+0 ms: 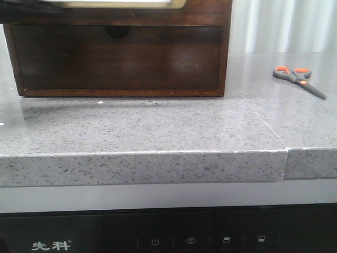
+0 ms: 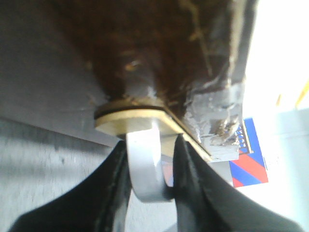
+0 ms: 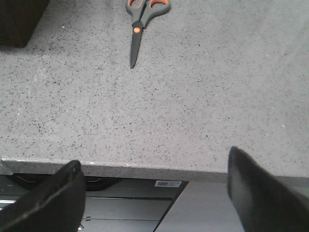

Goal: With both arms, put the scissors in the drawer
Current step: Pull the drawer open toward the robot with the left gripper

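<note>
A: How many scissors [image 1: 297, 79]?

B: One pair, closed, flat on the grey bench [image 1: 158, 132], well to the right of the cabinet [image 1: 118, 58], blades pointing away from it.

A: And drawers?

B: Two show in the front view: the plain notched one [image 1: 116, 59] below, and just the bottom edge of the framed drawer [image 1: 121, 4] above it.

A: The end effectors?

B: The left end effector [image 2: 150, 181] is closed on a white loop handle [image 2: 145, 169] fixed to dark wood. The right end effector [image 3: 154, 193] is wide open, empty, at the bench's front edge.
</note>
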